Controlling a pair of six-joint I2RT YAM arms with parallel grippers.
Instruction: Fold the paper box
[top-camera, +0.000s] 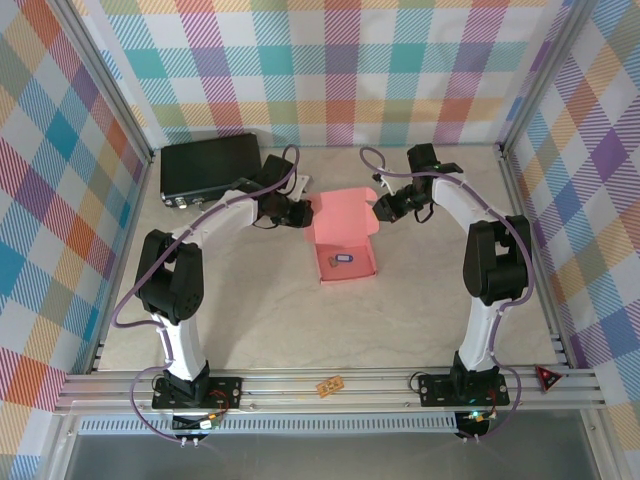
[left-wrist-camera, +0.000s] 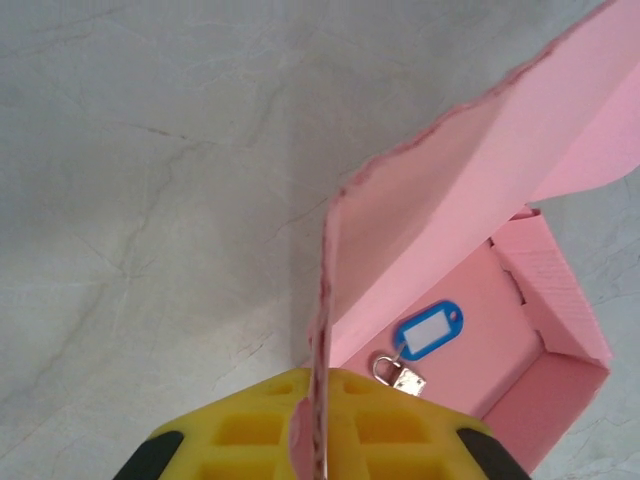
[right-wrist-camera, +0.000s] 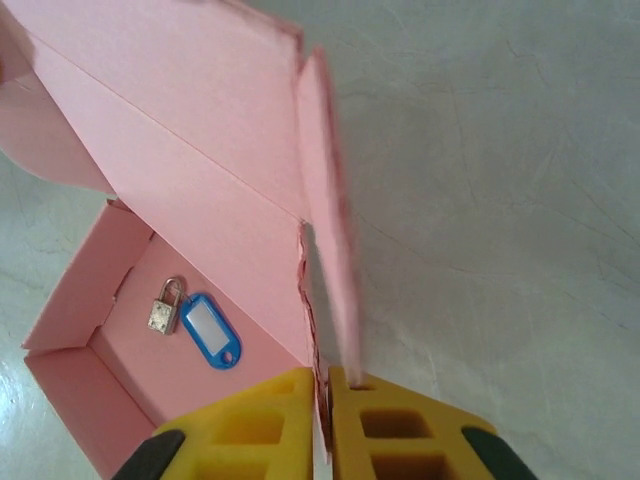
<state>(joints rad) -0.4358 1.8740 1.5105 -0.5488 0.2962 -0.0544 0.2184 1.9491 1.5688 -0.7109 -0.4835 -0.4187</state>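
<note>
Paper box (top-camera: 345, 218) sits mid-table, lid raised, left gripper (left-wrist-camera: 318, 432) and right gripper (right-wrist-camera: 325, 405) each clamped on a lid side flap; uneven pulling could tear the thin card or drag the base sideways.

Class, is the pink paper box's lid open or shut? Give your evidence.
Open: the paper box lid stands raised, so the padlock and blue key tag inside show.

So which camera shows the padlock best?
The right wrist view: the padlock lies whole and sharp inside the pink box. The left wrist view shows it too, near the bottom edge. From the top it is too small to make out.
</note>
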